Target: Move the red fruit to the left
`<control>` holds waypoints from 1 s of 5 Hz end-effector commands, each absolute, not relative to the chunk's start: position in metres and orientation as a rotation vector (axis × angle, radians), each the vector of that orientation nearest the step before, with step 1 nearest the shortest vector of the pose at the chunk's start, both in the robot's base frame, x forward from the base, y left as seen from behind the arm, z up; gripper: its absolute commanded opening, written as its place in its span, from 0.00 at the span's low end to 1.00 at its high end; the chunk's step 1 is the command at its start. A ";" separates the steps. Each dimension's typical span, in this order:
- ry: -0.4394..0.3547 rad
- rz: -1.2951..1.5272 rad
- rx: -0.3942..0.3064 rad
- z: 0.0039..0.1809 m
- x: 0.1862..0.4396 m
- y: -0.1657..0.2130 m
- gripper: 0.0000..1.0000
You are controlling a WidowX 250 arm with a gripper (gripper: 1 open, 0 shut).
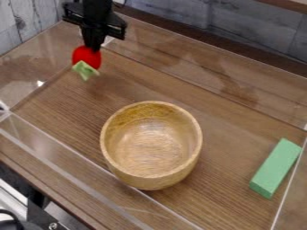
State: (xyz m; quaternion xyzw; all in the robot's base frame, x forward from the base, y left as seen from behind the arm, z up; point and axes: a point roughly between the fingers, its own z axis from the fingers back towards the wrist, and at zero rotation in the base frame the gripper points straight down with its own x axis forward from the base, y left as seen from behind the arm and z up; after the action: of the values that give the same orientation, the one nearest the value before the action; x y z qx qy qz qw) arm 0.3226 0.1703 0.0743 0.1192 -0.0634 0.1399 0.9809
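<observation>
At top left, pincer point(92, 45) clamped on red fruit point(86, 58), arm point(93, 9) cut off above

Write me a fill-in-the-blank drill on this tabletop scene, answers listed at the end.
1. The hand is shut on the red fruit, whose leafy end is ____.
2. The wooden bowl is ____.
3. In the camera view, the light-green block lies to the bowl's ____.
4. In that view, the red fruit is to the upper ____ of the bowl.
Missing words: green; empty; right; left.
</observation>
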 end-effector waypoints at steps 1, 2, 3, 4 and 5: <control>-0.198 0.276 0.266 0.092 0.346 0.179 0.00; -0.194 0.247 0.263 0.092 0.349 0.184 0.00; -0.187 0.221 0.257 0.092 0.350 0.189 0.00; -0.175 0.226 0.252 0.083 0.356 0.196 0.00; -0.163 0.236 0.240 0.078 0.359 0.202 1.00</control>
State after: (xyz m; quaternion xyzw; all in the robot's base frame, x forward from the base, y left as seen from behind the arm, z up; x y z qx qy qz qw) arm 0.3515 0.1914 0.0558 0.1074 -0.0511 0.1097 0.9868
